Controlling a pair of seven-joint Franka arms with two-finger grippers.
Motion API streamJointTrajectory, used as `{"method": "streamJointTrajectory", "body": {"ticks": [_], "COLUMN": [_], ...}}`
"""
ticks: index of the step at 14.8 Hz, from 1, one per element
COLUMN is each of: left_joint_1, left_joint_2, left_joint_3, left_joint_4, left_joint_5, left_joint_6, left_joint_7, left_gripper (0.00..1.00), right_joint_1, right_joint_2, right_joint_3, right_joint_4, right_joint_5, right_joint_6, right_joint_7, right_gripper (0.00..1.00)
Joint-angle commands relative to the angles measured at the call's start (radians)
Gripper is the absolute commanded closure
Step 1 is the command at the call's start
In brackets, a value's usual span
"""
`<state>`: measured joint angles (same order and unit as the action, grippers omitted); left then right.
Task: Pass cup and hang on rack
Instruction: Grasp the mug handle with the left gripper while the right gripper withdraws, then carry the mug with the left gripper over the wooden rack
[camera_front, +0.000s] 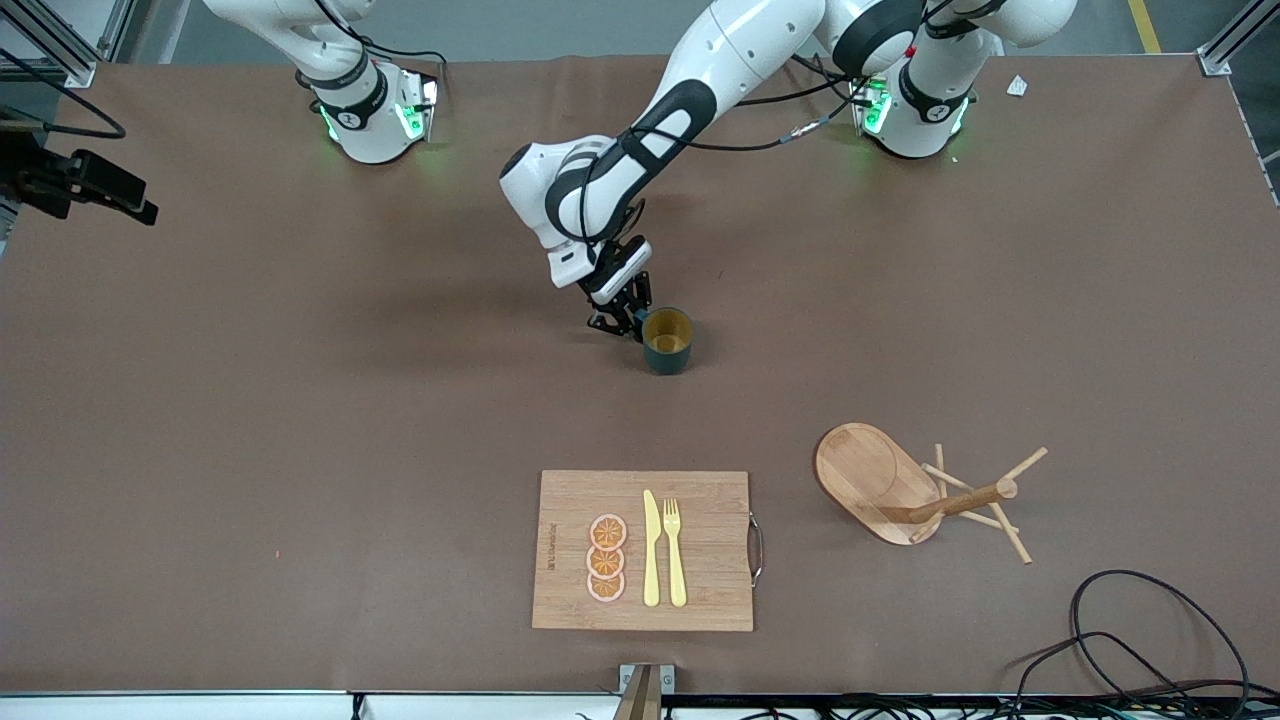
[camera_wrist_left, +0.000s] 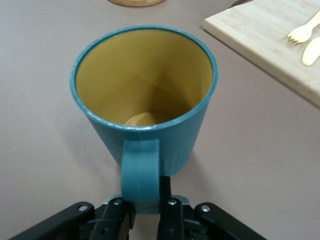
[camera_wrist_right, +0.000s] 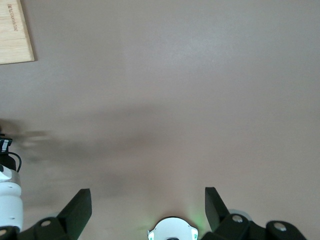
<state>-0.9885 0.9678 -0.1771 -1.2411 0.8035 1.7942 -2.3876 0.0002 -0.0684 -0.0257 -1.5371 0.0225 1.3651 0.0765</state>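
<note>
Now left tool (camera_wrist_left: 141, 207) clamps cup (camera_wrist_left: 150, 95) handle, fingertips in view; right tool (camera_wrist_right: 147, 205) spread wide.

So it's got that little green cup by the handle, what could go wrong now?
The left gripper pinches only the cup's thin handle, so the cup could swing or slip when lifted. The rack stands upright, but its pegs are thin, which could make hanging awkward. The right gripper waits open over bare table.

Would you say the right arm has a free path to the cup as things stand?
Probably yes: the right pincer hangs open over bare table, and nothing stands between it and the cup, though the left pincer grips its handle.
</note>
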Motion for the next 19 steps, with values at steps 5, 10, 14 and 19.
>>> {"method": "streamJointTrajectory", "body": {"ticks": [5, 10, 14, 19], "left_joint_1": [0.204, 0.402, 0.523, 0.746], "left_joint_2": [-0.283, -0.452, -0.497, -0.583], "left_joint_3": [-0.013, -0.016, -0.03, -0.042], "left_joint_4": [-0.018, -0.037, -0.058, -0.207], "left_joint_5": [-0.387, -0.728, -0.958, -1.326], "left_joint_6": [0.071, 0.114, 0.189, 0.24], "left_joint_7": [0.272, 0.56, 0.703, 1.078], "left_gripper": [1.0, 1.0, 1.0, 1.0], "right_joint_1": [-0.006, -0.006, -0.006, -0.003], "right_joint_2": [-0.054, -0.053, -0.053, -0.053], "right_joint_3": [-0.002, -0.022, -0.048, -0.046], "right_joint_4": [-0.037, -0.032, -0.032, -0.031], "right_joint_5": [0.027, 0.025, 0.025, 0.01], "right_joint_6": [0.017, 0.02, 0.02, 0.017], "right_joint_7": [0.002, -0.009, -0.079, -0.081], "right_gripper": [0.0, 0.0, 0.0, 0.0]}}
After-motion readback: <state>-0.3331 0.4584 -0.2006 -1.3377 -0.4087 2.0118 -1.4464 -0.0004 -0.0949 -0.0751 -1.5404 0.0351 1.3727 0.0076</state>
